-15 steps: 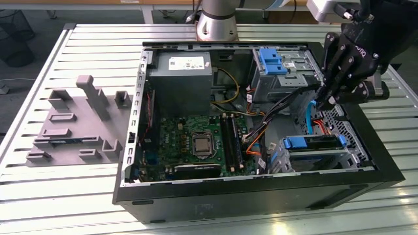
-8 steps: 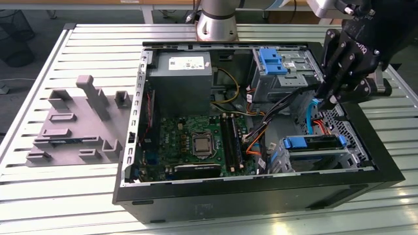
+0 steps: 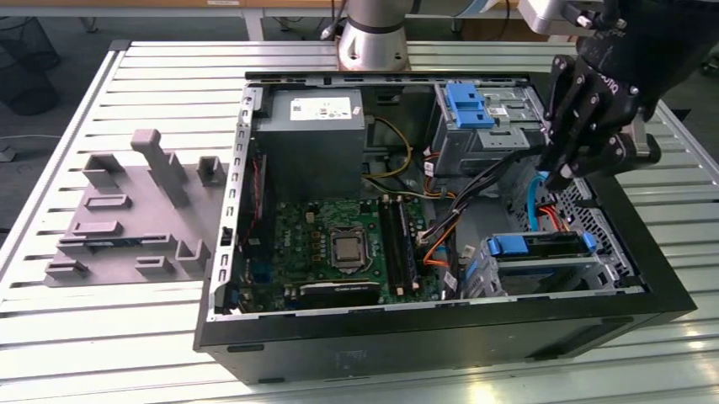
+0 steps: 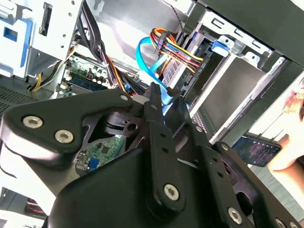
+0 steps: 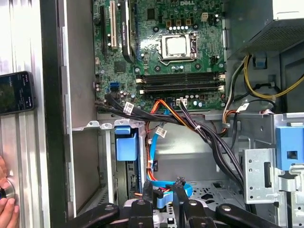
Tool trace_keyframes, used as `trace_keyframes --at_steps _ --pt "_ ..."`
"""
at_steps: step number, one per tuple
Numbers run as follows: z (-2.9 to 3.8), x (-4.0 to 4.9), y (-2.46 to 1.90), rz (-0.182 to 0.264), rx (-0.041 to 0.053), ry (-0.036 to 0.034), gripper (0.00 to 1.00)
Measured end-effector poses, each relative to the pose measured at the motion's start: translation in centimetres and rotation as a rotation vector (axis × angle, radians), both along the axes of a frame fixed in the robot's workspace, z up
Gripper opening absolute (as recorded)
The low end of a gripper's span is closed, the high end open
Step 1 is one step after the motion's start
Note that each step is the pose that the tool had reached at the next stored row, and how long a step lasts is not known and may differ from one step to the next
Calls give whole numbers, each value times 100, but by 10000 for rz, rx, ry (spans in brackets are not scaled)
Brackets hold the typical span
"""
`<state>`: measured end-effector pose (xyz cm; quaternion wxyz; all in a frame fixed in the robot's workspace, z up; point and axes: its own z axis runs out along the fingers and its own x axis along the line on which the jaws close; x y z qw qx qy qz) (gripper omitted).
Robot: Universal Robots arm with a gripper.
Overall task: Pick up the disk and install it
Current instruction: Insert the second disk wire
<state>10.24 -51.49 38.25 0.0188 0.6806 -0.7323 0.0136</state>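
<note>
- The disk [image 3: 541, 252] sits in the drive cage [image 3: 584, 278] at the near corner of the open computer case [image 3: 450, 337], on the exterior view's right. Its blue carrier tab faces the motherboard [image 3: 337, 244].
- In the first wrist view, the same blue tab [image 5: 126, 142] shows in the bay, with no cable visibly plugged in at that end.
- The gripper [image 3: 558, 172] hangs inside the case, just above and behind the cage. Its 2 fingers [image 5: 148, 190] are part open around the blue data cable [image 5: 164, 190].
- Risk 1: the cable may slip or kink, because the grip falls on a curved loop, not on the plug.
- Risk 2: the fingers may snag the wire bundle [image 5: 190, 123], which crosses near the cage.
- Risk 3: a tilted plug would jam against the drive connector.
- The case lies on a slatted metal table [image 3: 135, 76]. A grey fixture plate [image 3: 135, 210] lies well apart, on the exterior view's left.
- A phone [image 5: 16, 92] and a person's hand [image 5: 7, 209] rest on the table beside the case. The arm's base [image 3: 376, 34] stands behind it.
</note>
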Motion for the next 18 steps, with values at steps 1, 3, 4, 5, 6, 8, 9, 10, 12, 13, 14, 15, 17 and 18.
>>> trace_keyframes --at_steps 1,3,4,5,6,8,9,10,12,13,14,15,17,18 --pt "-11 2 3 -2 -27 0 31" --pt "-28 10 7 -4 -91 0 29" --pt "-34 14 8 -6 -135 0 29" --pt "-43 17 9 -9 -180 0 23" --pt "-49 18 9 -13 -217 0 17" --pt "-54 19 9 -16 -238 0 17" --pt "-55 20 9 -16 -239 0 16" --pt "-56 20 9 -17 -239 0 16" --pt "-59 20 9 -17 -237 0 16" --pt "-60 20 9 -17 -237 0 16" --pt "-60 20 9 -17 -237 0 16" --pt "-60 20 9 -17 -237 0 16" --pt "-60 20 9 -17 -236 0 16" --pt "-60 20 9 -17 -237 0 16"
